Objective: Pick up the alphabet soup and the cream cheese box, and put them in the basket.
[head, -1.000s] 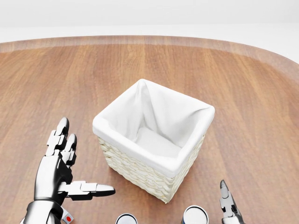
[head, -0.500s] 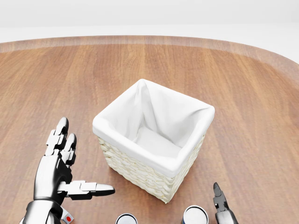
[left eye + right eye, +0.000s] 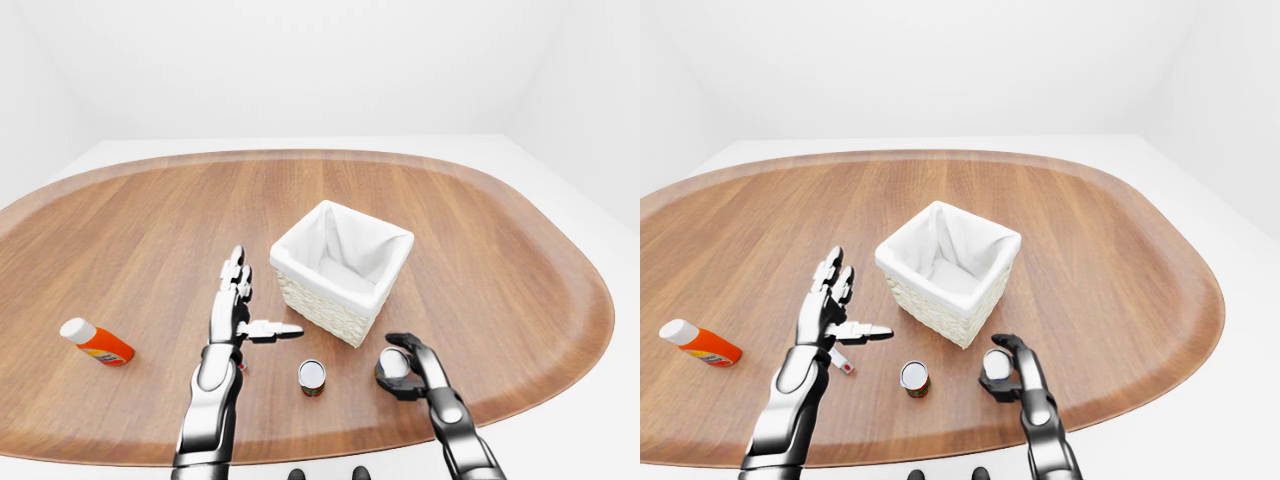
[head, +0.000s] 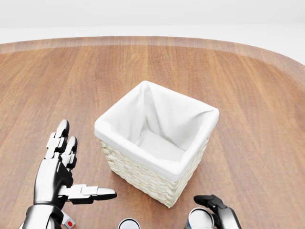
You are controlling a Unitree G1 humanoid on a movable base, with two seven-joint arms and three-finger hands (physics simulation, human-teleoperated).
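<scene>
The woven basket (image 3: 352, 305) with a white cloth liner stands mid-table and is empty inside. Below it stand two cans. One has a red label and a white lid (image 3: 312, 377) and stands free between my hands. The other is dark with a pale lid (image 3: 995, 364); my right hand (image 3: 1006, 368) curls round it, fingers over its top and thumb at its side. My left hand (image 4: 83, 164) is open to the left of the basket, fingers straight, thumb pointing at the basket. No cream cheese box that I can recognise shows.
An orange bottle with a white cap (image 3: 95, 341) lies far left on the wooden table (image 3: 500, 250). A small red and white item (image 3: 842, 363) lies under my left wrist. The table's rim runs close below both cans.
My right hand's fingers, upright beside the dark can before, have bent over and closed round it. The left hand, basket and camera have stayed put.
</scene>
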